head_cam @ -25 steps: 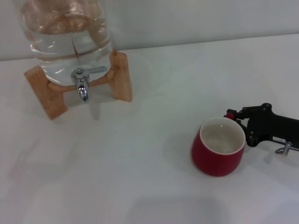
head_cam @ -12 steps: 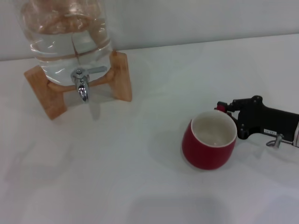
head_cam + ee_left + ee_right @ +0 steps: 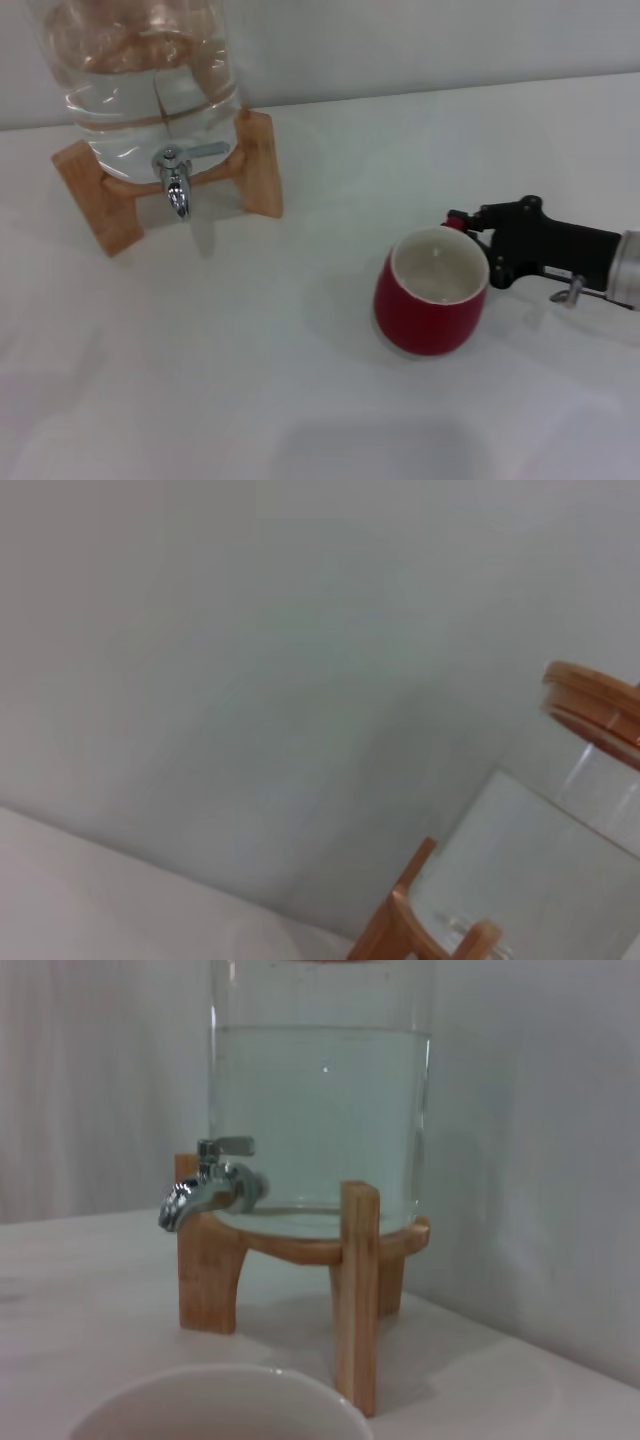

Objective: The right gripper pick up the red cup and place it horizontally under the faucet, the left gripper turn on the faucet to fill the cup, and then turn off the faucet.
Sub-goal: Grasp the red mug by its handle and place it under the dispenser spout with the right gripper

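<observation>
Just over the white bench, the red cup is held upright toward the right side, well apart from the faucet, with wide bare surface lying between them. The right gripper is reaching in from the right edge and is closed narrowly on the cup's small handle at the rim. The faucet is hanging from the glass jar, which is resting on a wooden stand at the far left, near the wall. Compared with a second ago, the cup and the right gripper are lying further left and nearer to the faucet. The left gripper is not showing in any view.
</observation>
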Motion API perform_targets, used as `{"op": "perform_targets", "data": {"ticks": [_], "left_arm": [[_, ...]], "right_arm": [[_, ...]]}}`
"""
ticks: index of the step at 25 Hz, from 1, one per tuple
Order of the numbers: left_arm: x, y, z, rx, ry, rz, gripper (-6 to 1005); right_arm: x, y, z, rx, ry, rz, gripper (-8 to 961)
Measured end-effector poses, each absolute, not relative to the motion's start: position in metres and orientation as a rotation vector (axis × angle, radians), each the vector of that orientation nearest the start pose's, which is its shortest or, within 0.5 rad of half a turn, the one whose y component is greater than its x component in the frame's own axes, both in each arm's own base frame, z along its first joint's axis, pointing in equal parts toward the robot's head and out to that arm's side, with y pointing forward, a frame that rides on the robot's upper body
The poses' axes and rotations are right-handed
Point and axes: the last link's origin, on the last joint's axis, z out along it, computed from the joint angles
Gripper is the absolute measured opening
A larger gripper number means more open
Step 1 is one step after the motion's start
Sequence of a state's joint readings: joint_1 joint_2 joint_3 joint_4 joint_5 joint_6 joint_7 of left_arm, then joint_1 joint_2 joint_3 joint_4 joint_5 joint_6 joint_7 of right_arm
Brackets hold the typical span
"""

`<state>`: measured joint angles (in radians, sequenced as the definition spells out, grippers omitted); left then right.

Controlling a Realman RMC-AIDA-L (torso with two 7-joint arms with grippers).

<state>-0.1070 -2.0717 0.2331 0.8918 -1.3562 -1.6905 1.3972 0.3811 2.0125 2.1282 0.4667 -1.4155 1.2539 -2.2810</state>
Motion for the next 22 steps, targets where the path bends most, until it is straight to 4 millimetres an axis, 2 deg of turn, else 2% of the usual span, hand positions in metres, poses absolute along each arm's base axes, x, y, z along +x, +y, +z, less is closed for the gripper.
{"op": "perform_targets", "data": {"ticks": [5, 12, 22], "left_arm": [[-0.380, 0.205, 0.131, -1.823, -1.180, -0.997, 890], [-0.381, 0.207, 0.132, -1.814, -1.180, -0.990, 890], [-0.383, 0.208, 0.133, -1.806, -1.181, -0.980, 889]], "right_arm": [[0.302, 0.337, -0.017, -2.399, 0.365, 0.567, 117], [0.276, 0.353, -0.035, -2.400, 0.363, 0.519, 117], [0.245, 0.362, -0.052, -2.383, 0.365, 0.523, 117]]}}
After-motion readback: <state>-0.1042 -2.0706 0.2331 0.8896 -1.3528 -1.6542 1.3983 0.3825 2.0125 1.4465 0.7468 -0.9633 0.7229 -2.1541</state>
